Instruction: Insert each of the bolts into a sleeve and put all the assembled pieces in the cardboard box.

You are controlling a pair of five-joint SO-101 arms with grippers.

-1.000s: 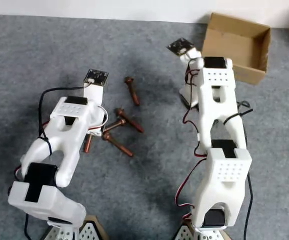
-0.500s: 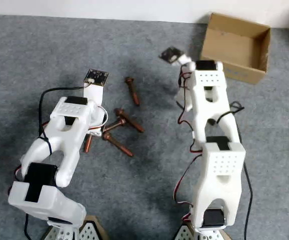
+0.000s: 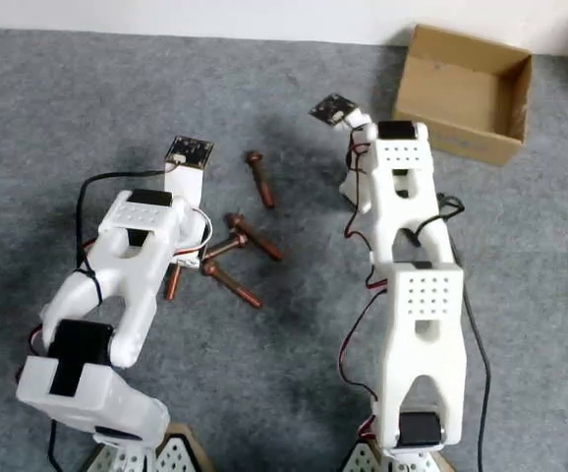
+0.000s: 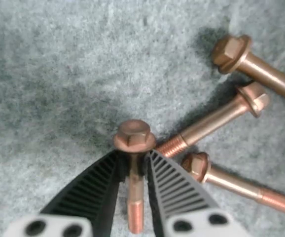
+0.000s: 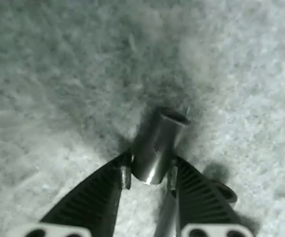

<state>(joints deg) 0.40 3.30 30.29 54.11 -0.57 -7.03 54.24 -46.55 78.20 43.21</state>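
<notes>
Your R gripper (image 5: 150,170), open around a sleeve (image 5: 157,145), has swung toward 9 o'clock vs 1 s ago, away from the cardboard box (image 3: 481,147) at 1 o'clock in the high view. That likely means it's heading in to pick up the sleeve. L gripper (image 4: 133,160) hasn't shifted. It's pinching a bolt (image 4: 134,140) by the shank, w/ loose bolts (image 3: 255,236) just beside, mid-view.

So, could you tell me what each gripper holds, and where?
Left gripper: a bolt, by the shank under its head. Right gripper: nothing yet, its open fingers are around a sleeve.
</notes>
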